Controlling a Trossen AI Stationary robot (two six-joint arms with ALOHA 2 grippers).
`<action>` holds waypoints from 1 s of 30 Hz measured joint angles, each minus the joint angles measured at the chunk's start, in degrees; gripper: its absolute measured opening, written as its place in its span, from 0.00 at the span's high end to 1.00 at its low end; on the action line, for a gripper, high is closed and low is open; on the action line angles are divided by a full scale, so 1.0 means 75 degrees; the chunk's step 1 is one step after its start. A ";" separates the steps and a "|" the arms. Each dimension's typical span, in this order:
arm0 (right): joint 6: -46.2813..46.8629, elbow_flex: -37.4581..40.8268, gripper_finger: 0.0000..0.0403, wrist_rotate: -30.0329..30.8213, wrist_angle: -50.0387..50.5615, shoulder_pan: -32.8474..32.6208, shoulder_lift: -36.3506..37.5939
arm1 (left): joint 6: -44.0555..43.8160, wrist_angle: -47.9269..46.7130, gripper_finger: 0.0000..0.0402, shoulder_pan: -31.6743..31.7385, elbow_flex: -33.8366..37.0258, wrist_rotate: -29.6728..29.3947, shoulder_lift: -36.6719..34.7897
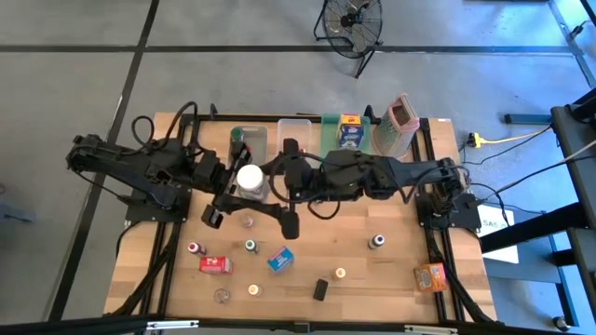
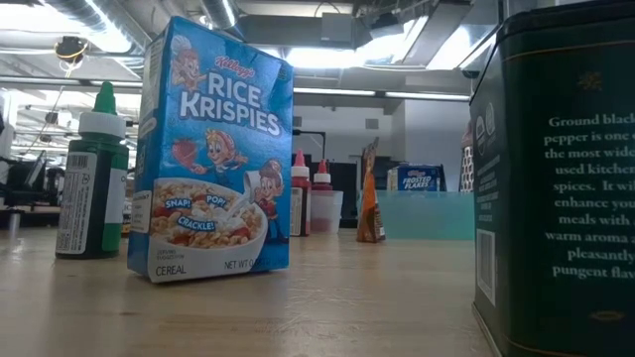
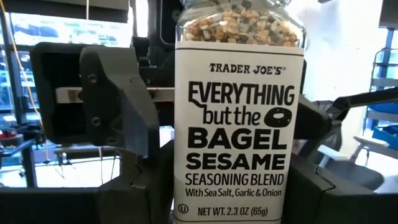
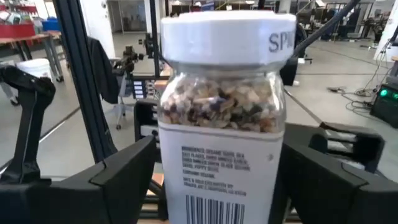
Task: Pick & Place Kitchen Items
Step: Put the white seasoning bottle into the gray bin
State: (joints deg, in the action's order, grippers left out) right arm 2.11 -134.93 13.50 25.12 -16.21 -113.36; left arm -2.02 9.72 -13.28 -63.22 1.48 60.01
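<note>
1. The seasoning jar [image 1: 250,180] is upright above the table's [image 1: 391,270] middle, between both grippers.
2. The left gripper [image 1: 235,184] clamps its lower body.
3. The right gripper [image 1: 270,182] flanks it; whether it grips, I cannot tell.

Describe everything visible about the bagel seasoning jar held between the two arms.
The seasoning jar is a clear, upright bottle with a white cap, its mixed seeds and flakes showing above a white label reading "Trader Joe's Everything but the Bagel Sesame Seasoning Blend"; the back carries a barcode. In the high view it sits mid-table near the clear bins. The left tool flanks its base, apparently gripping it, and the right tool brackets it from the other side; contact there is unclear.
</note>
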 joint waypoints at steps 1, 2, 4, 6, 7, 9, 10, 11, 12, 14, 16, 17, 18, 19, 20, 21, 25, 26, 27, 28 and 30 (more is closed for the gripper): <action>0.0000 -0.0002 0.20 0.0020 -0.0011 0.0000 -0.0002 | -0.0036 0.0019 0.50 0.0000 0.0000 -0.0001 0.0000; 0.0000 -0.0003 0.20 0.0051 -0.0036 0.0000 0.0000 | -0.0043 0.0048 0.50 0.0000 0.0000 -0.0004 0.0000; -0.0007 -0.0003 0.21 0.0055 -0.0056 0.0003 0.0000 | -0.0041 0.0054 0.50 0.0000 0.0000 -0.0007 0.0000; -0.0155 -0.0003 0.24 0.0055 -0.0134 0.0003 -0.0003 | -0.0042 0.0041 0.49 0.0000 0.0000 -0.0009 0.0000; -0.0223 -0.0003 0.25 0.0054 -0.0214 0.0003 -0.0003 | -0.0041 0.0039 0.49 0.0000 0.0000 -0.0007 0.0000; -0.0371 -0.0003 0.28 0.0055 -0.0279 0.0003 0.0000 | -0.0038 -0.0029 0.49 0.0000 0.0000 -0.0007 0.0000; -0.0395 -0.0003 0.29 0.0055 -0.0271 0.0003 0.0000 | -0.0036 -0.0115 0.50 0.0000 0.0000 -0.0009 0.0000; -0.0397 -0.0003 0.31 0.0053 -0.0236 0.0003 0.0000 | -0.0035 -0.0202 0.50 0.0000 0.0000 -0.0009 0.0000; -0.0394 -0.0003 0.32 0.0026 -0.0202 0.0001 0.0000 | -0.0036 -0.0272 0.50 0.0000 0.0003 -0.0012 0.0000; -0.0367 -0.0003 0.37 -0.0003 -0.0189 0.0003 0.0000 | -0.0032 -0.0275 0.49 0.0000 0.0003 -0.0016 0.0041; -0.0342 -0.0003 0.42 0.0003 -0.0140 -0.0006 0.0000 | -0.0013 -0.0240 0.49 0.0000 0.0004 -0.0046 0.0070; -0.0334 -0.0003 0.44 0.0043 -0.0155 -0.0022 0.0000 | -0.0004 -0.0202 0.49 -0.0002 0.0006 -0.0077 0.0070; -0.0310 -0.0008 0.46 0.0085 -0.0174 -0.0040 0.0000 | 0.0006 -0.0144 0.49 -0.0015 0.0006 -0.0127 0.0070; -0.0285 -0.0012 0.47 0.0123 -0.0175 -0.0043 0.0005 | 0.0026 -0.0110 0.49 -0.0015 0.0006 -0.0195 0.0070; -0.0271 -0.0012 0.47 0.0144 -0.0174 -0.0053 0.0006 | 0.0031 -0.0096 0.49 -0.0015 0.0006 -0.0244 0.0070; -0.0260 -0.0012 0.47 0.0168 -0.0178 -0.0062 0.0007 | 0.0029 -0.0071 0.49 -0.0015 0.0006 -0.0298 0.0070; -0.0262 -0.0015 0.48 0.0169 -0.0176 -0.0070 0.0009 | 0.0025 -0.0005 0.48 -0.0023 0.0006 -0.0482 0.0082; -0.0262 -0.0015 0.48 0.0169 -0.0165 -0.0070 0.0009 | 0.0012 -0.0019 0.47 -0.0023 0.0006 -0.0487 0.0082; -0.0249 -0.0015 0.48 0.0166 -0.0119 -0.0070 0.0009 | -0.0007 -0.0084 0.46 -0.0023 0.0008 -0.0487 0.0082; -0.0143 -0.0015 0.49 0.0165 -0.0021 -0.0070 0.0009 | -0.0028 -0.0199 0.45 -0.0026 0.0006 -0.0479 0.0082; 0.0209 -0.0015 0.49 0.0163 0.0295 -0.0076 0.0006 | -0.0079 -0.0488 0.43 -0.0029 0.0009 -0.0429 0.0082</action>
State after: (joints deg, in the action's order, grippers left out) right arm 3.68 -135.04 14.72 27.33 -16.78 -113.32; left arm -2.61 6.06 -13.50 -63.16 -1.74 60.62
